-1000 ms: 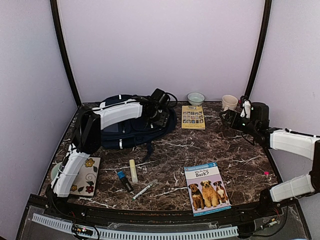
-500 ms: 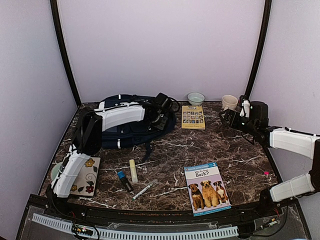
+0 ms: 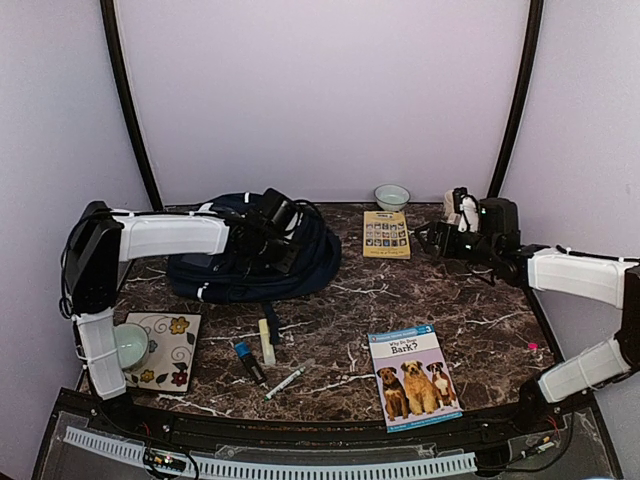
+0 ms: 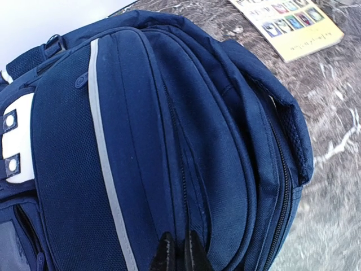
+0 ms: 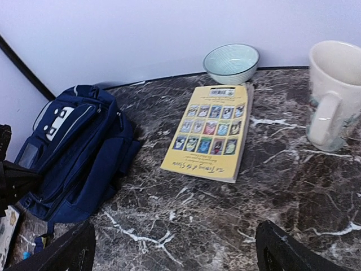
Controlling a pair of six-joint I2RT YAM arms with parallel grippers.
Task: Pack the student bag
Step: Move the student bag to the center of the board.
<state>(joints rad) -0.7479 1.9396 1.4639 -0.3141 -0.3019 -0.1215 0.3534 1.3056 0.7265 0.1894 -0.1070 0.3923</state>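
The student bag (image 3: 250, 268), navy with pale stripes, lies at the back left of the marble table; it also shows in the left wrist view (image 4: 169, 141) and the right wrist view (image 5: 73, 152). My left gripper (image 3: 262, 243) rests on top of it. Its fingertips (image 4: 177, 249) are pinched together on the fabric where a zipper line runs down. My right gripper (image 3: 428, 238) hovers at the back right, open wide (image 5: 175, 248), with bare marble between its fingers.
A yellow book (image 3: 386, 234) (image 5: 211, 132), a pale bowl (image 3: 391, 196) (image 5: 231, 62) and a white mug (image 5: 333, 96) are at the back. Nearer lie a dog book (image 3: 414, 375), a yellow highlighter (image 3: 266, 342), a blue-capped marker (image 3: 249, 361), a pen (image 3: 290, 378) and a floral notebook (image 3: 168, 350).
My left gripper has shut on the bag and the arm has swung left, dragging the bag leftward and bunching it. The right gripper has shifted slightly left and toward the back.
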